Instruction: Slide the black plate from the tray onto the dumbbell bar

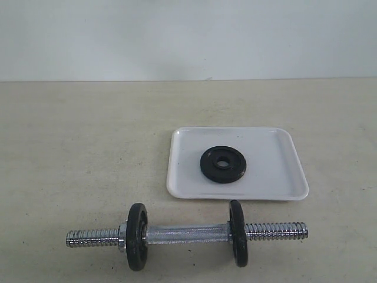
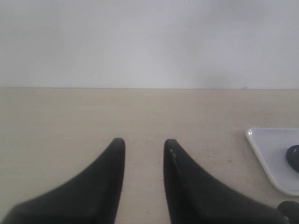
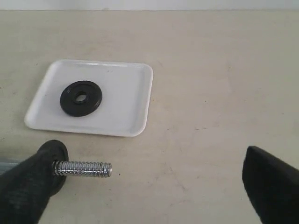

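Observation:
The black plate [image 1: 222, 164] lies flat in the middle of the white tray [image 1: 277, 177]. In front of the tray, the chrome dumbbell bar [image 1: 188, 234] rests on the table, with one black disc [image 1: 137, 236] on its left and another [image 1: 238, 233] on its right. Neither gripper shows in the exterior view. My left gripper [image 2: 144, 142] is open over bare table, with the tray [image 2: 273, 154] off to its side. My right gripper [image 3: 149, 168] is wide open and empty above the table; the bar's threaded end [image 3: 83, 169] sits well below it, and the black plate [image 3: 81, 98] and tray [image 3: 126, 93] lie beyond.
A beige tabletop [image 1: 82, 147] runs back to a pale wall [image 1: 188, 35]. Bare table surface lies left of the tray and right of the bar's threaded end [image 1: 283, 230].

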Robot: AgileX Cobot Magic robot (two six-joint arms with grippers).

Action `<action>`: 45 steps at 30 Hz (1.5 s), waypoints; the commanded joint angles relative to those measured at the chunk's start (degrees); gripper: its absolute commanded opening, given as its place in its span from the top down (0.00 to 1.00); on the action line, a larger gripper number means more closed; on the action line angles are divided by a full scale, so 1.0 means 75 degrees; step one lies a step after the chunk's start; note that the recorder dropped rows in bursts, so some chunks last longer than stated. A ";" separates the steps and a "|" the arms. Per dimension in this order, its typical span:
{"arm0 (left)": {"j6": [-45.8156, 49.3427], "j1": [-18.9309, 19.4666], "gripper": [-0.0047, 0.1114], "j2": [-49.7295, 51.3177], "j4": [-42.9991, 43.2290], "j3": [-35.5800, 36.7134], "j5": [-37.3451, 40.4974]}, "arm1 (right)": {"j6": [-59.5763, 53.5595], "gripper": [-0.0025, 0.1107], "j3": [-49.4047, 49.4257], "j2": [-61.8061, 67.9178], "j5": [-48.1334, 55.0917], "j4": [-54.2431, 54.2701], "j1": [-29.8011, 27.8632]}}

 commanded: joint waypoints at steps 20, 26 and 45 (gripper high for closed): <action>0.0010 -0.0037 0.73 0.0011 -0.0057 0.0022 0.0025 | 0.0273 0.97 -0.0015 0.0021 -0.0176 -0.0021 0.0036; 0.0010 -0.0029 0.73 0.0011 -0.0027 0.0022 0.0025 | 0.0254 0.97 -0.0015 0.0021 -0.0096 0.0012 0.0036; -0.0855 -0.0015 0.21 0.0011 -0.0574 0.0467 -0.1167 | 0.0187 0.97 -0.0015 0.0239 -0.0037 0.0795 0.0036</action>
